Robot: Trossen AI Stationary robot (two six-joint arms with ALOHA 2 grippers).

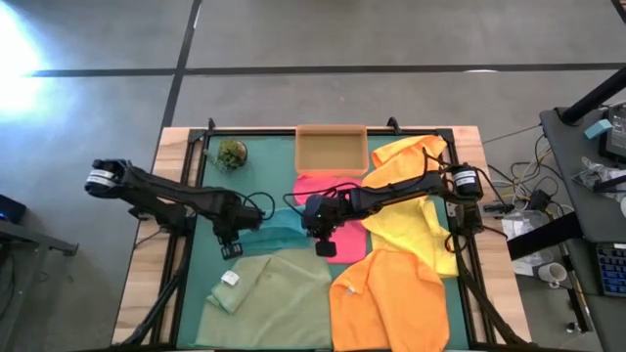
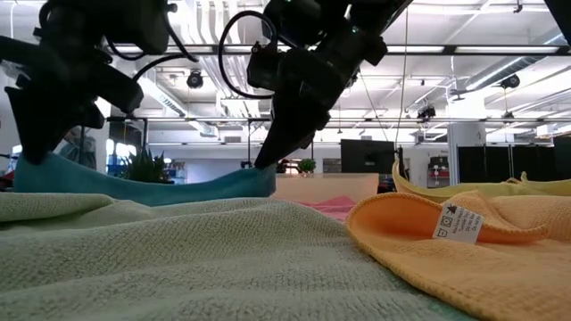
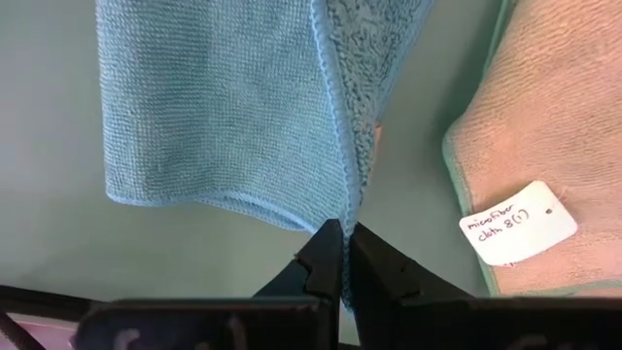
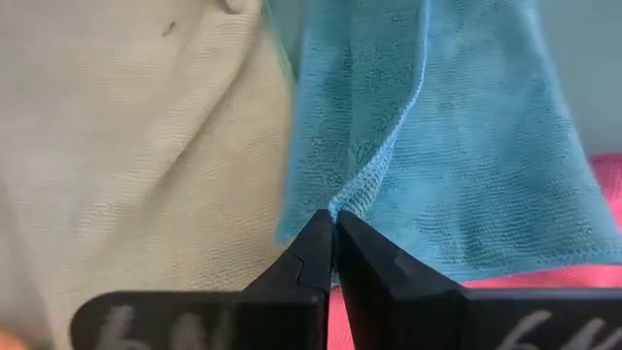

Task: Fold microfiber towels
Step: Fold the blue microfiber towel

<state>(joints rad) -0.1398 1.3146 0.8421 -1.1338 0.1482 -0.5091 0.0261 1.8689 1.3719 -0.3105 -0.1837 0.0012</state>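
Teal towel (image 1: 272, 238) lies stretched between the two grippers near the middle of the bench (image 1: 147, 284), over the green mat (image 1: 264, 176). Left gripper (image 1: 231, 246) has its jaws clenched on the towel's left edge; in the left wrist view the teal hem runs straight into the shut fingers (image 3: 326, 258). Right gripper (image 1: 323, 244) has its jaws clenched on the towel's right corner, and the low view shows both ends lifted with the cloth sagging between them. Just in front lies the sage towel (image 1: 274, 298) with a white tag (image 1: 230, 279). An orange towel (image 1: 391, 303) sits beside it, a yellow one (image 1: 411, 230) behind that, and a pink one (image 1: 328, 186) beside the cardboard tray (image 1: 331, 150).
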